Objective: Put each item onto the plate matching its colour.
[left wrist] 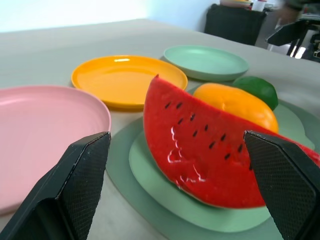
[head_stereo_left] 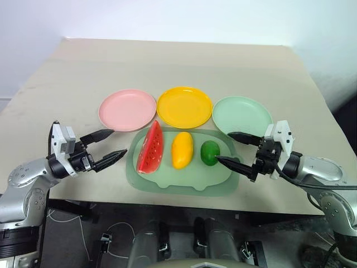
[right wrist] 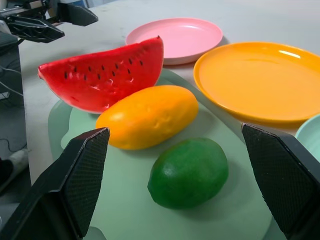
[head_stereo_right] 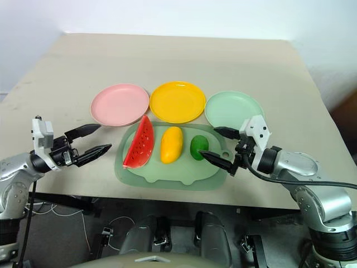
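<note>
**Both grippers spread wide, fruit on the mat**

Watermelon wedge (head_stereo_left: 150, 148), mango (head_stereo_left: 182, 149) and green fruit (head_stereo_left: 210, 152) lie side by side on the pale-green mat (head_stereo_left: 178, 180). Pink plate (head_stereo_left: 127, 109), yellow plate (head_stereo_left: 184, 106) and mint plate (head_stereo_left: 242, 116) sit bare behind. Left gripper (head_stereo_left: 108, 146) and right gripper (head_stereo_left: 234, 149) flank the mat, fingers released, gripping nothing.

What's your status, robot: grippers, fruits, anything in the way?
Left gripper open beside watermelon wedge. Right gripper open beside green fruit. Wedge, mango, green fruit on mat; plates unloaded. Nothing blocking.
</note>
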Robot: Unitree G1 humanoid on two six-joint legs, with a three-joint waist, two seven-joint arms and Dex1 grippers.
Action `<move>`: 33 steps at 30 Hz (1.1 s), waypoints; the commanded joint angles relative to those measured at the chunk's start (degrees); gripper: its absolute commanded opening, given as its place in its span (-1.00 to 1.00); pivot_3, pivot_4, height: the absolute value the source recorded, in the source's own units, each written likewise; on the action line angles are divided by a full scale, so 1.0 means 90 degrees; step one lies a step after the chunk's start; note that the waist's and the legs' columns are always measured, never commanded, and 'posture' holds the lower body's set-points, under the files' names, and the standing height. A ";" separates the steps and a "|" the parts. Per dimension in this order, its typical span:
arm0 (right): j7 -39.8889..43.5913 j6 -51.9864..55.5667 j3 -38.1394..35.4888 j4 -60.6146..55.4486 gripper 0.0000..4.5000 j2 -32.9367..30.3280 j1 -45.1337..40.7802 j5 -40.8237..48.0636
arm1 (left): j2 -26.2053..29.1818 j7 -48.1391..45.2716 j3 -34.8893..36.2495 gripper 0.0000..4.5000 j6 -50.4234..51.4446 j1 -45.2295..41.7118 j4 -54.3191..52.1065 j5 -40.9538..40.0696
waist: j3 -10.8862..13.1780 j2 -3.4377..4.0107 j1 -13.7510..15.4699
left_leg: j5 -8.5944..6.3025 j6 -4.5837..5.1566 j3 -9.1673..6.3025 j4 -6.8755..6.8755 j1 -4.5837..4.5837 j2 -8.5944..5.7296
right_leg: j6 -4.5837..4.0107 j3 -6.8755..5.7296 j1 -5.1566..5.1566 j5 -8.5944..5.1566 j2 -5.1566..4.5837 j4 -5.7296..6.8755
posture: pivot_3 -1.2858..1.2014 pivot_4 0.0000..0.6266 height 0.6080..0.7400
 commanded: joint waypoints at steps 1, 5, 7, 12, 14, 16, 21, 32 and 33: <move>0.0090 -0.0157 -0.0128 -0.0052 1.00 -0.0037 0.0009 0.0005 | 0.0056 0.0003 0.0162 0.99 -0.0064 0.0044 -0.0245 -0.0080 | 0.0000 0.0000 0.0004 | 0.0000 0.0000 0.0000 0.0000 0.0000 0.0000 | 0.0000 0.0000 0.0000 0.0000 0.0000 0.0000 | 0.03 -0.52 0.33; 0.0081 -0.0220 -0.0131 -0.0075 1.00 0.0022 0.0100 -0.0002 | 0.0003 0.0051 0.0078 0.99 -0.0051 -0.0003 -0.0305 -0.0077 | 0.0000 0.0000 0.0005 | 0.0000 0.0000 0.0000 0.0000 0.0000 0.0000 | 0.0000 0.0000 0.0001 0.0000 0.0000 -0.0001 | 0.03 -0.52 0.33; 0.0076 -0.0199 -0.0189 -0.0110 1.00 0.0022 0.0115 0.0071 | 0.0002 0.0078 0.0071 0.99 -0.0016 0.0001 -0.0352 -0.0092 | 0.0000 0.0000 0.0002 | 0.0000 0.0000 0.0000 0.0000 0.0000 0.0000 | 0.0001 0.0000 0.0001 0.0000 0.0000 0.0000 | 0.03 -0.52 0.33; -0.0016 0.0029 -0.0254 -0.0191 1.00 -0.0061 0.0117 0.0187 | -0.0023 0.0166 -0.0035 0.99 0.0102 -0.0092 -0.0449 -0.0116 | 0.0000 0.0000 0.0002 | 0.0000 0.0000 0.0000 0.0000 0.0001 0.0000 | 0.0000 0.0000 0.0002 0.0000 0.0000 0.0001 | 0.03 -0.52 0.33; -0.0062 0.0189 -0.0248 -0.0229 1.00 -0.0103 0.0117 0.0245 | -0.0050 0.0192 -0.0128 0.99 0.0148 -0.0120 -0.0550 -0.0101 | 0.0000 0.0000 0.0003 | 0.0000 0.0000 0.0000 0.0000 0.0001 0.0000 | 0.0000 0.0000 0.0002 0.0001 0.0000 0.0001 | 0.03 -0.52 0.33; -0.0125 0.0281 -0.0225 -0.0260 1.00 -0.0123 0.0144 0.0239 | -0.0108 0.0247 -0.0217 0.99 0.0140 -0.0167 -0.0560 -0.0037 | 0.0000 0.0000 0.0011 | 0.0000 0.0000 0.0000 0.0000 0.0001 -0.0001 | -0.0001 0.0000 0.0003 0.0001 0.0000 0.0001 | 0.03 -0.52 0.33; -0.0370 0.0734 -0.0192 -0.0175 1.00 -0.0153 0.0037 0.0340 | -0.0284 0.0424 -0.0483 0.99 0.0170 -0.0178 -0.0771 0.0008 | -0.0001 -0.0001 0.0004 | 0.0000 0.0000 0.0000 0.0001 0.0001 -0.0001 | -0.0007 0.0000 0.0006 0.0005 0.0000 0.0003 | 0.03 -0.52 0.33; -0.1566 0.2546 0.0408 -0.0339 1.00 0.0142 -0.0831 0.0670 | -0.0196 0.0237 -0.0406 0.99 0.0232 -0.0133 -0.0768 -0.0115 | -0.0001 -0.0001 0.0004 | 0.0003 -0.0004 0.0001 0.0006 0.0001 0.0000 | -0.0012 0.0000 -0.0001 0.0007 -0.0001 0.0017 | 0.03 -0.52 0.33; -0.1701 0.2702 0.0446 -0.0306 1.00 0.0248 -0.0939 0.0716 | -0.0161 0.0216 -0.0371 0.99 0.0253 -0.0133 -0.0793 -0.0144 | -0.0001 -0.0001 0.0001 | 0.0003 -0.0004 0.0001 0.0007 0.0000 0.0000 | -0.0012 0.0000 0.0000 0.0007 -0.0001 0.0017 | 0.03 -0.52 0.33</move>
